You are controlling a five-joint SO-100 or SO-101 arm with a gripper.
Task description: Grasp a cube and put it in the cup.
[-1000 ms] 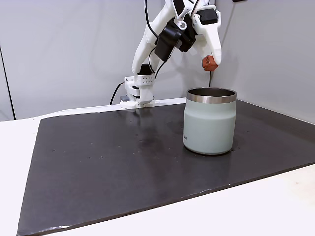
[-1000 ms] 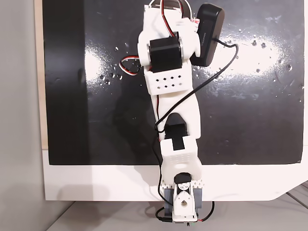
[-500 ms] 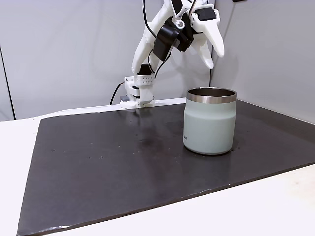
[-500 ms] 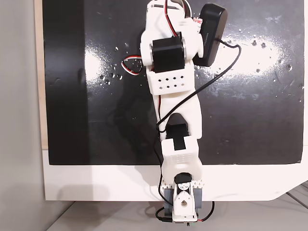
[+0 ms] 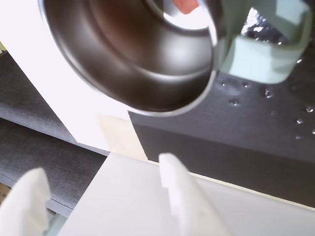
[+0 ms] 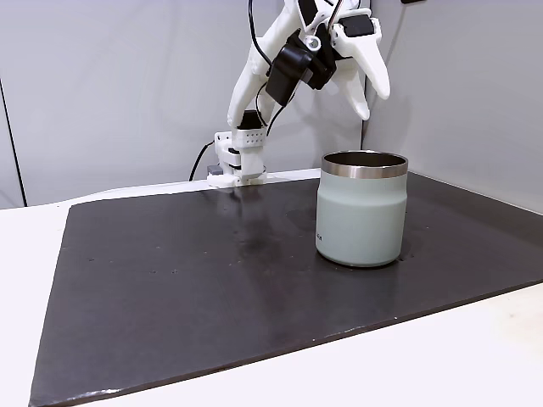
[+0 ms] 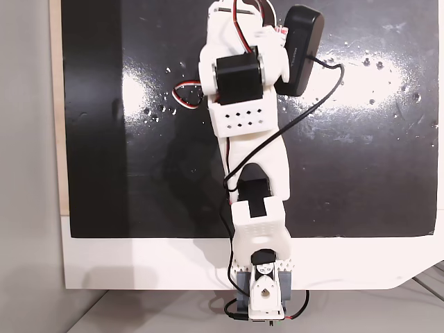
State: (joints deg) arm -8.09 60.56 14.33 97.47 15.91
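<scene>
The pale mint-green cup [image 6: 361, 212] with its steel rim stands upright on the dark mat, right of centre in a fixed view. My gripper [image 6: 373, 102] hangs open a little above the cup's back rim, with nothing between its fingers. In the wrist view the cup's [image 5: 147, 64] steel inside gapes below me, and the small reddish cube [image 5: 185, 5] lies on its bottom at the frame's top edge. My gripper [image 5: 98, 167] shows there as two white fingers spread wide apart at the bottom.
A large dark mat [image 6: 212, 280] covers the white table [image 6: 475, 365]. The arm's base [image 6: 237, 161] is fixed at the mat's back edge. From above, the white arm [image 7: 243, 90] stretches over the mat [image 7: 361, 139].
A second ago my gripper held the cube above the cup. It has since opened, and the cube has dropped into the cup. The arm has hardly moved.
</scene>
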